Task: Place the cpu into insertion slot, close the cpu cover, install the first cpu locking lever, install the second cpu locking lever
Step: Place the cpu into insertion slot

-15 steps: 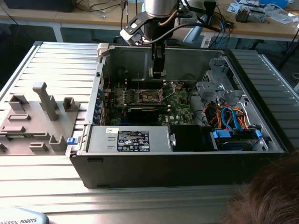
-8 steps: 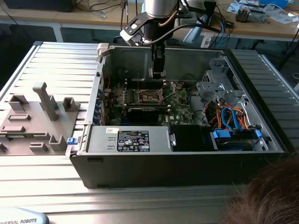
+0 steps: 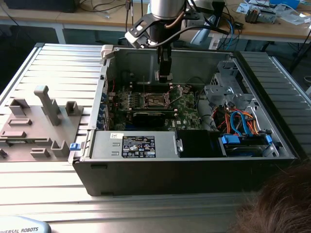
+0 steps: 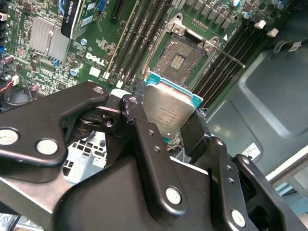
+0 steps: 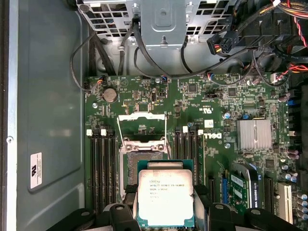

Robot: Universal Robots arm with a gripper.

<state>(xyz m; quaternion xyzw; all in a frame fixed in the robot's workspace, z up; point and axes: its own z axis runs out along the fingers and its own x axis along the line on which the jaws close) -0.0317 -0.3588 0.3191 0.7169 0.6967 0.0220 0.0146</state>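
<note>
Plainly, in second wrist view — cpu [image 4: 169,107] in hand [image 4: 166,113]

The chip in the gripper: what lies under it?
The chip, held by the gripper, hangs above the green board. In the first wrist view it covers most of the open socket; the second wrist view shows that socket empty inside.
</note>
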